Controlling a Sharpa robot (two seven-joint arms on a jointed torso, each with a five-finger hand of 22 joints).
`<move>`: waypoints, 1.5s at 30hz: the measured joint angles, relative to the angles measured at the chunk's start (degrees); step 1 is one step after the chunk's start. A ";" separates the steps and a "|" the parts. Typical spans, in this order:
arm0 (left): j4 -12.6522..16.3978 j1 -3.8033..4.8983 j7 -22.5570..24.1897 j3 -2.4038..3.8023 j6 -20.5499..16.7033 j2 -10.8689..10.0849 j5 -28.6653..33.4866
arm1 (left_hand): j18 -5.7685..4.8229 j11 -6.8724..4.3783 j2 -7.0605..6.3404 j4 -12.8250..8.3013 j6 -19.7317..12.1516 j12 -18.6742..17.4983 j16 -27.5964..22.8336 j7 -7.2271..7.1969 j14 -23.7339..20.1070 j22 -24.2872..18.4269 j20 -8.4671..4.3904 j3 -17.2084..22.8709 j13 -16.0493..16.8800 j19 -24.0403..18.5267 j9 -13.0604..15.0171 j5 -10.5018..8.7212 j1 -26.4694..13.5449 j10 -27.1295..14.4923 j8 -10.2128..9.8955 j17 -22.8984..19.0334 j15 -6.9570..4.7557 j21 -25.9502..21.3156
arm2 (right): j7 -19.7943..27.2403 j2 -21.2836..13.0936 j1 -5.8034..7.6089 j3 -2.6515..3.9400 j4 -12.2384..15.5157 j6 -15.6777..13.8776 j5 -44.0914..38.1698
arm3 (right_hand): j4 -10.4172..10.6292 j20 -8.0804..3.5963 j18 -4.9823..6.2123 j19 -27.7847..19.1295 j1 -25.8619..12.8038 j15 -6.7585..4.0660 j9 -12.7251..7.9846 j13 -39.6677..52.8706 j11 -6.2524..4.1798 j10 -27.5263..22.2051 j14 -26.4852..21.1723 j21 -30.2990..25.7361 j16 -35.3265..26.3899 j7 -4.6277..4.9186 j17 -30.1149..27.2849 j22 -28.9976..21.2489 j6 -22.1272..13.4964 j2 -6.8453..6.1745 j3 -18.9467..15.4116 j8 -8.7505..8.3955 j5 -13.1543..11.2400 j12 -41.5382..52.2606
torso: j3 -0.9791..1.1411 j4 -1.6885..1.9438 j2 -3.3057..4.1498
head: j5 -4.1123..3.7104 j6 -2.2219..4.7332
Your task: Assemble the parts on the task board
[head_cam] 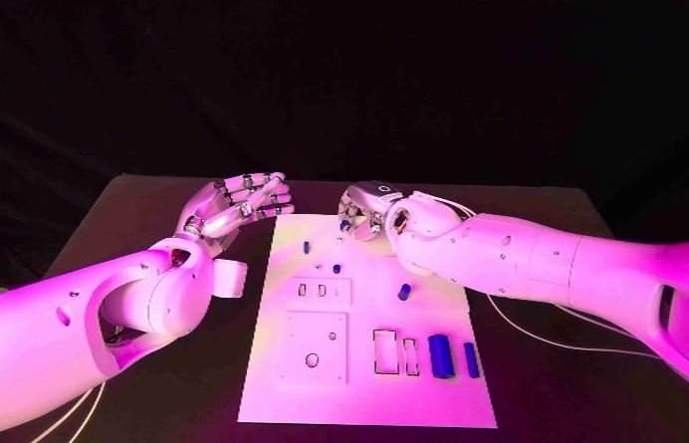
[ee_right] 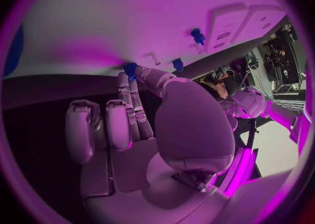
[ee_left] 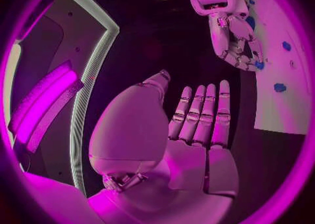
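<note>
I see a black table (head_cam: pixel 143 209) under a dark backdrop, with the white task board (head_cam: pixel 431 403) lying along its middle. From the head camera, my left hand (head_cam: pixel 237 204) hangs over the table just off the board's far left corner, fingers apart and gently curved, with nothing in them. My right hand (head_cam: pixel 376 211) sits over the board's far edge, fingers curled down toward a small blue part (head_cam: pixel 344 225) there. More blue parts lie on the board: a small peg (head_cam: pixel 306 247) near the far left side, another (head_cam: pixel 337 267) toward the middle, one (head_cam: pixel 405 290) at the centre, and two long bars (head_cam: pixel 441 355) near the right edge, side by side. In the left wrist camera, my left hand (ee_left: pixel 197 124) shows its fingers straight and side by side, holding nothing, and the right hand (ee_left: pixel 236 40) meets a blue part (ee_left: pixel 260 65) at the board's edge. In the right wrist camera, my right hand (ee_right: pixel 144 114) pinches a blue part (ee_right: pixel 130 69) between thumb and fingertip right at the board's edge; two more pegs (ee_right: pixel 197 36) stand further in.
</note>
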 measured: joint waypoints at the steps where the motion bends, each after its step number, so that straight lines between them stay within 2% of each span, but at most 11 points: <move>1: 0.00 0.00 -0.02 0.00 0.01 0.00 0.00 | 0.00 0.00 0.00 0.00 0.00 0.00 0.00 0.00 0.00 0.00 0.00 0.00 0.00 0.00 0.00 0.00 0.00 0.00 0.00 0.00 0.00 0.00 | -0.04 0.00 -0.03 -0.01 0.01 0.04 -0.03 | 0.07 0.05 -0.01 -0.65 -0.51 0.32 -0.09 -0.19 0.21 -1.13 -0.01 -0.52 -0.26 0.15 -0.58 0.00 -0.96 -0.51 -0.08 -0.58 0.00 0.00 | -0.02 -0.01 -0.01 | 0.01 -0.01; 9: -0.03 0.03 -0.20 0.00 0.14 -0.07 0.00 | 0.00 0.00 0.00 0.00 0.00 -0.24 -0.23 0.00 -0.41 -0.07 0.00 0.00 0.00 0.00 0.00 0.00 0.00 0.00 -0.22 -0.01 -0.01 0.00 | -0.37 -1.51 -0.07 -0.02 1.67 0.11 -0.41 | -0.15 0.51 0.00 -2.31 -1.21 0.39 -0.19 -0.74 0.73 -4.66 -0.02 -2.33 -1.32 0.25 -2.87 -0.01 -4.11 -1.28 -2.56 -2.43 -0.46 0.00 | -0.02 -0.10 -0.02 | 0.24 0.03; 18: -0.11 0.04 -0.35 0.00 0.21 -0.60 0.00 | -0.01 0.00 0.00 0.00 0.00 -0.24 -0.23 0.00 -0.41 -0.15 -0.21 0.00 0.00 -0.21 -0.05 -0.21 0.00 0.00 -0.22 -0.01 0.00 -0.21 | -1.67 -8.23 0.53 0.25 8.42 -0.30 -1.14 | -0.38 0.51 0.00 -2.31 -0.54 0.39 0.51 -0.44 0.37 -4.78 -0.02 -2.65 -1.33 0.19 -2.90 -0.01 -4.06 -1.95 -6.13 -2.43 0.23 1.59 | 0.02 -0.52 -0.12 | 0.31 0.28; 21: -0.17 0.05 -0.37 -0.01 0.24 -0.68 0.00 | -0.01 0.00 0.00 0.00 0.00 -0.24 -0.23 0.00 -0.41 -0.15 -0.21 0.00 0.00 -0.21 -0.05 -0.21 0.00 0.00 -0.22 -0.01 -0.01 -0.21 | -2.13 -11.66 1.27 0.57 11.51 -0.64 -0.81 | 0.08 -0.06 0.00 -1.24 -0.54 0.39 0.84 0.21 -0.11 -2.34 -0.02 -1.73 -0.46 -0.24 -1.36 0.01 -3.62 -1.94 -6.58 -2.43 1.02 3.35 | 0.07 -0.75 -0.17 | 0.27 0.46; 23: -0.21 0.05 -0.39 -0.02 0.26 -0.71 0.00 | -0.01 0.00 0.00 0.00 0.00 -0.24 -0.23 0.00 -0.41 -0.15 -0.21 0.00 0.00 -0.21 -0.05 -0.21 0.00 0.00 -0.22 -0.01 0.00 -0.21 | -2.46 -14.14 1.85 0.72 13.52 -0.91 0.21 | 0.08 -0.61 0.00 0.52 -0.53 -0.53 1.16 1.96 -1.02 3.74 -0.04 -0.16 0.75 -0.75 0.57 0.03 -2.30 -1.94 -6.58 -2.43 2.29 6.89 | 0.13 -0.97 -0.22 | 0.26 0.62; 25: -0.26 0.05 -0.41 -0.02 0.29 -0.74 0.00 | 0.00 0.00 0.00 0.00 0.00 -0.24 -0.23 0.00 -0.41 -0.15 -0.21 0.00 0.00 -0.21 -0.05 -0.20 0.00 0.00 -0.22 -0.01 -0.01 -0.21 | -2.86 -16.43 2.33 0.81 15.14 -1.05 1.77 | -0.05 -1.41 0.00 1.46 -0.32 -1.69 1.37 4.73 -2.42 9.89 -0.06 1.15 1.70 -1.43 2.13 0.03 -1.53 -2.19 -7.41 -2.43 3.90 11.20 | 0.16 -1.18 -0.26 | 0.24 0.77; 28: -0.36 0.05 -0.43 -0.02 0.31 -0.80 0.00 | -0.01 0.00 0.00 0.00 0.00 -0.24 -0.23 0.00 -0.41 -0.15 -0.21 0.00 0.00 -0.21 -0.05 -0.20 0.00 0.00 -0.22 -0.02 -0.01 -0.21 | -3.43 -18.74 2.68 0.86 16.40 -0.98 4.52 | -0.19 -2.38 -0.89 1.59 -0.82 -2.32 1.65 13.23 -3.87 11.61 -0.02 2.02 2.75 -2.32 3.80 0.03 -2.02 -2.68 -11.51 -2.43 4.55 19.90 | 0.23 -1.49 -0.31 | 0.23 0.93; 31: -0.53 0.05 -0.46 -0.02 0.35 -0.82 0.00 | -0.01 0.00 0.00 0.00 0.00 -0.24 -0.23 0.00 -0.41 -0.15 0.00 0.00 0.00 -0.42 -0.05 -0.20 0.00 0.00 -0.22 -0.02 -0.01 -0.21 | -3.89 -20.47 2.84 0.87 16.90 -0.48 7.13 | 0.97 -2.38 -0.95 1.60 -0.34 -2.32 2.45 43.50 -3.31 9.90 -0.02 2.61 4.93 -1.98 6.14 0.03 -3.74 -1.67 -17.81 -2.64 4.89 48.49 | 0.33 -1.70 -0.33 | 0.35 1.07; 32: -0.57 0.05 -0.47 -0.02 0.36 -0.83 0.00 | -0.01 0.00 0.00 0.00 0.00 -0.24 -0.23 0.00 -0.41 -0.15 0.00 0.00 0.00 -0.42 -0.05 -0.20 0.00 0.00 -0.22 -0.02 0.00 -0.21 | -4.00 -20.85 2.87 0.87 16.90 -0.27 7.74 | 2.41 -2.32 -0.95 1.60 0.33 -1.84 2.92 54.26 -2.67 9.94 0.00 3.08 6.04 -1.62 6.30 0.03 -4.52 -0.26 -21.13 -2.64 4.89 58.88 | 0.37 -1.73 -0.34 | 0.38 1.09; 35: -0.71 0.05 -0.51 -0.02 0.43 -0.83 0.00 | -0.01 0.00 0.00 0.00 0.00 -0.24 -0.23 0.00 -0.41 -0.15 0.00 0.00 0.00 -0.42 -0.05 -0.20 0.00 0.00 -0.22 -0.02 -0.01 -0.21 | -4.30 -21.66 2.91 0.88 16.61 0.59 9.26 | 5.09 -1.52 -0.96 1.59 2.05 -1.30 3.63 66.54 -1.82 12.11 -0.11 3.57 7.56 -0.66 6.36 0.03 -5.46 1.02 -26.61 -2.30 4.89 71.44 | 0.47 -1.79 -0.35 | 0.38 1.10; 45: -1.08 0.05 -0.62 -0.02 0.64 -0.56 0.00 | -0.01 0.00 0.00 0.00 0.00 -0.24 -0.23 0.00 -0.40 -0.14 0.00 0.00 0.00 -0.42 -0.05 -0.20 0.00 0.00 -0.22 -0.02 -0.01 -0.21 | -4.55 -20.97 2.07 0.90 13.73 3.53 11.34 | 9.64 -1.11 -1.83 1.59 5.80 -0.74 4.44 68.09 -1.40 14.72 -0.13 5.00 8.43 -0.33 6.36 0.02 -6.21 1.84 -31.79 -1.42 4.89 82.13 | 0.58 -1.75 -0.29 | 0.59 0.91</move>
